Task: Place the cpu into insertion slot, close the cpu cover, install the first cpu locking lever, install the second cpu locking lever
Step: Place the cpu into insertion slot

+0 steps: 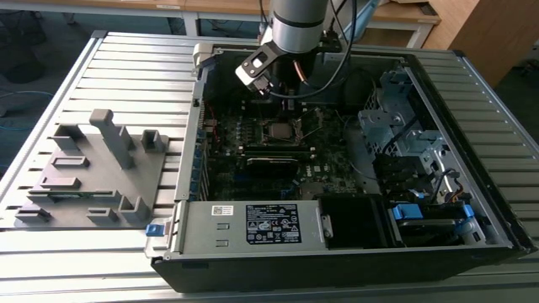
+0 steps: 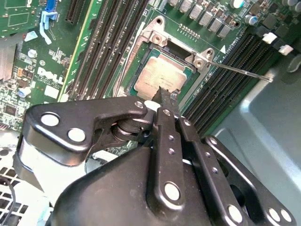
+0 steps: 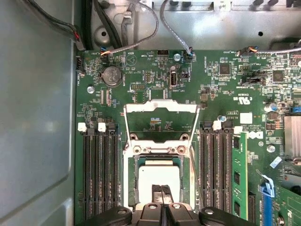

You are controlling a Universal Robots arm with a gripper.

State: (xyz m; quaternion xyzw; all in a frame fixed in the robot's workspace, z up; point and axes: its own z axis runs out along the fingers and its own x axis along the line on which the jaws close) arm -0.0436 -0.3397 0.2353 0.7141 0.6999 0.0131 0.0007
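Note:
The cpu (image 3: 159,178) lies flat in the insertion slot (image 3: 188,179), its silver-grey face up; it is also seen in the second wrist view (image 2: 157,75). The cpu cover (image 3: 160,108) is swung open and lies back on the board beyond the socket. My gripper (image 3: 162,190) is shut, its thin fingertips (image 2: 165,96) together right over the near edge of the cpu, holding nothing that I can see. A thin locking lever (image 2: 240,70) sticks out sideways from the socket corner. In the exterior view the arm (image 1: 296,25) stands over the socket (image 1: 281,131).
Black memory slots (image 3: 99,174) flank the socket, with a green memory stick (image 3: 243,174) in one. The grey case wall (image 3: 37,117) and cables (image 3: 141,28) lie close by. On the exterior view's left sits a grey parts fixture (image 1: 93,170); the drive cage (image 1: 396,126) is on its right.

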